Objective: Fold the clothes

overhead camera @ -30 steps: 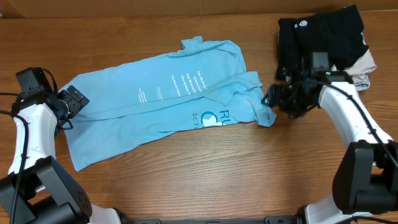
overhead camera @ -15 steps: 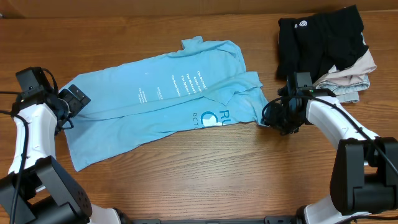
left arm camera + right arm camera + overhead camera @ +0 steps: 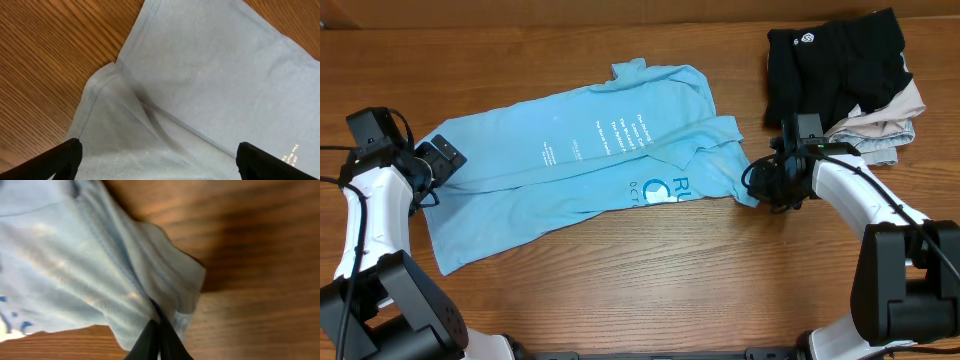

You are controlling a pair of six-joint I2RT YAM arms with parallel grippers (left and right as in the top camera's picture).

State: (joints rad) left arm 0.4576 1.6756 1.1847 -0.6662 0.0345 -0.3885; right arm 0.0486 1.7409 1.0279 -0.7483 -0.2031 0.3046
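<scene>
The clothes, a light blue T-shirt (image 3: 580, 150) with white lettering, lies spread and partly folded across the middle of the table. My left gripper (image 3: 442, 160) hovers open at its left end; in the left wrist view (image 3: 157, 155) the two black fingers (image 3: 65, 156) stand wide apart over the pale fabric (image 3: 200, 75), with nothing between them. My right gripper (image 3: 752, 180) is at the shirt's right corner. In the right wrist view (image 3: 159, 325) its jaws are pressed together on a bunched edge of the blue fabric (image 3: 75, 270).
A black garment (image 3: 835, 60) with a small white logo lies at the back right, on top of beige and pale grey-blue folded garments (image 3: 890, 115). Bare wooden table (image 3: 650, 270) runs along the front.
My right gripper came forward from beside the black garment to the shirt's right corner and closed on the fabric edge. The left arm has not moved.
</scene>
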